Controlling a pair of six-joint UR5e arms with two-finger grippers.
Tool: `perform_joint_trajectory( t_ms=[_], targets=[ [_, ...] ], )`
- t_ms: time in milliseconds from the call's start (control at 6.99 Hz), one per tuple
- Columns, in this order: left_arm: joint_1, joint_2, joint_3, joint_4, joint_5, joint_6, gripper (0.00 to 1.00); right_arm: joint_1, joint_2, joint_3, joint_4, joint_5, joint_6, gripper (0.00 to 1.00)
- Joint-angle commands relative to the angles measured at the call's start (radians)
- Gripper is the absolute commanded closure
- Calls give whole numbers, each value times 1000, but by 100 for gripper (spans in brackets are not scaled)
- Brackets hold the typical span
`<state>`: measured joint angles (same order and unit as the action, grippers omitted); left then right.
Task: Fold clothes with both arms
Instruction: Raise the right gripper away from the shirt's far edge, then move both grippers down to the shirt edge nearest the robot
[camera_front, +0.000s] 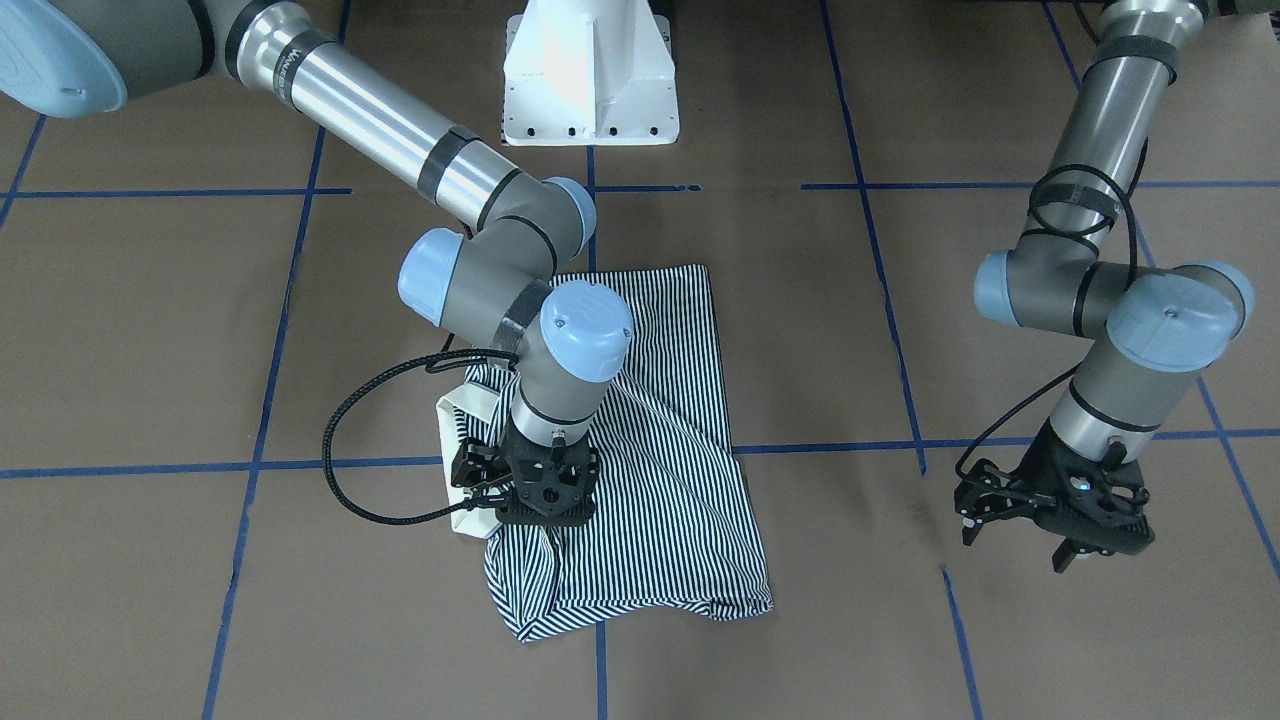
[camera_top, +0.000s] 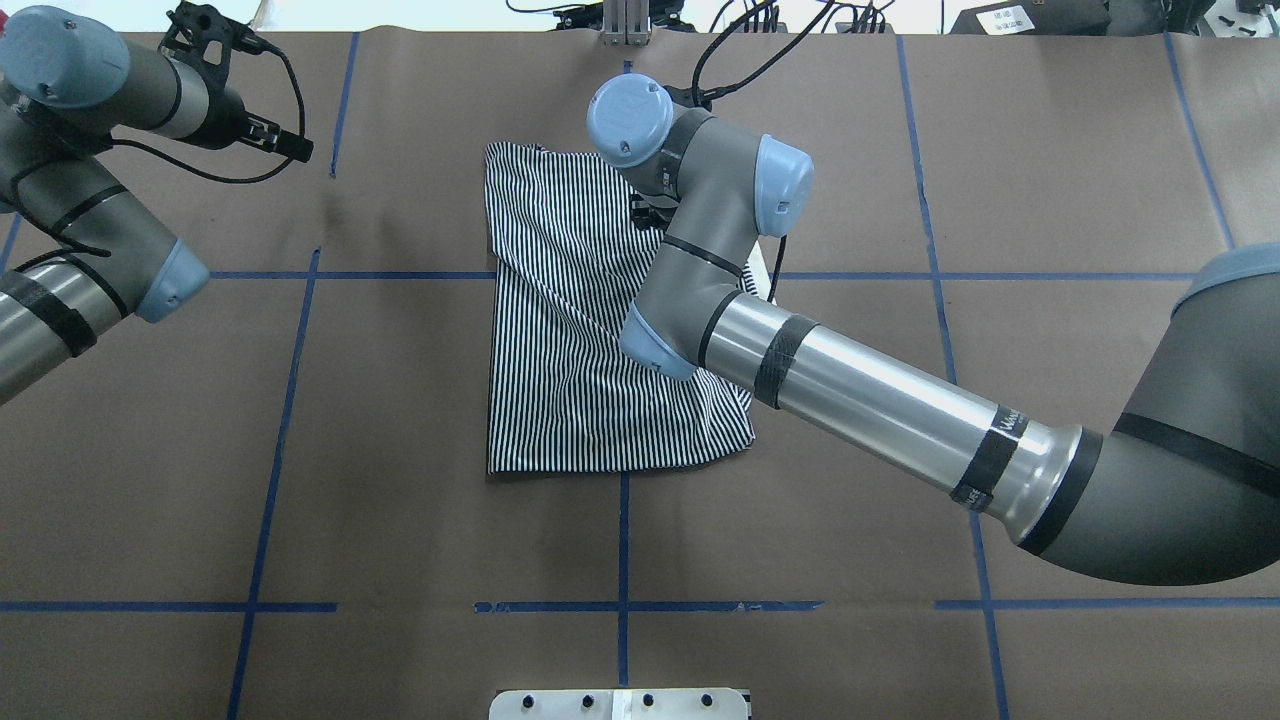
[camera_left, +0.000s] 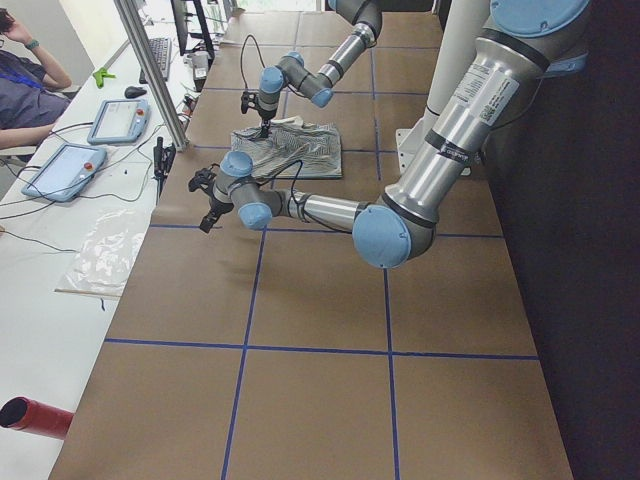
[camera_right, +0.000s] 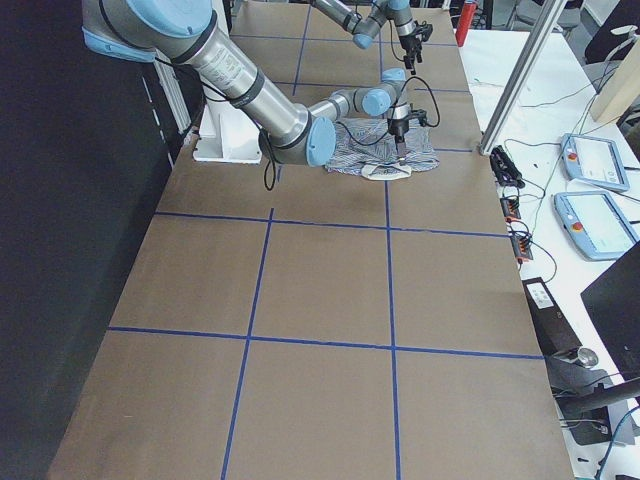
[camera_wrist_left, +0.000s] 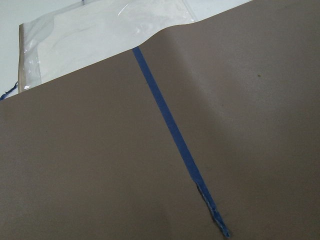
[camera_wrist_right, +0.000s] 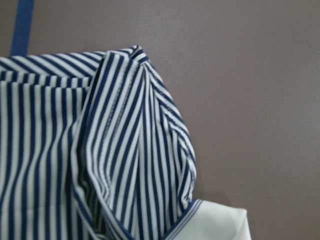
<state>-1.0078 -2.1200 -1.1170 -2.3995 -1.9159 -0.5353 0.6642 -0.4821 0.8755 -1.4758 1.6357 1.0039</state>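
Observation:
The clothes are one navy-and-white striped polo shirt (camera_front: 660, 480) lying partly folded and rumpled in the middle of the brown table (camera_front: 150, 330). Its cream collar (camera_front: 462, 410) sticks out beside my right gripper. My right gripper (camera_front: 530, 510) points down onto the shirt by the collar; its fingertips can't be made out clearly, so I cannot tell whether it grips the cloth. The right wrist view shows a folded striped edge (camera_wrist_right: 135, 145) and a bit of the collar (camera_wrist_right: 220, 225). My left gripper (camera_front: 1015, 550) hovers open over bare table, well off to the shirt's side, holding nothing.
The white pedestal base (camera_front: 590, 80) stands at the robot's edge of the table. Blue tape lines (camera_front: 270, 340) cross the brown paper. A clear plastic sheet (camera_wrist_left: 100, 30) lies past the table's edge. A side bench holds tablets (camera_left: 62, 170), with a person (camera_left: 25, 90) seated there.

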Motion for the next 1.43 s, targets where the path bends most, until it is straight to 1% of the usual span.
perform_joint_trajectory(
  t_ms=[0,286,429,573,716,859,1002,1145,1288],
  targets=[
    [2,0,-7,-1,-2,0,0,55,-15,-13,-23,0,-46,0],
    [2,5,-27,0,-2,-2,0,122,-44,-12,-81,0,-111,0],
    [2,30,-62,2,-5,-6,0,139,-68,17,-84,6,-123,0],
    [2,52,-102,5,-65,-46,0,143,-84,134,-121,42,-123,0],
    [5,66,-163,8,-101,-161,0,141,-143,301,-147,115,-99,0],
    [74,98,-243,11,-92,-266,0,138,-236,467,-136,143,-59,0],
    [122,112,-301,13,-89,-369,0,108,-336,629,-121,180,-4,0],
    [173,118,-346,14,-65,-456,0,56,-427,768,-92,182,128,0],
    [245,129,-409,16,-17,-565,0,5,-514,869,-5,174,239,0]
  ],
)
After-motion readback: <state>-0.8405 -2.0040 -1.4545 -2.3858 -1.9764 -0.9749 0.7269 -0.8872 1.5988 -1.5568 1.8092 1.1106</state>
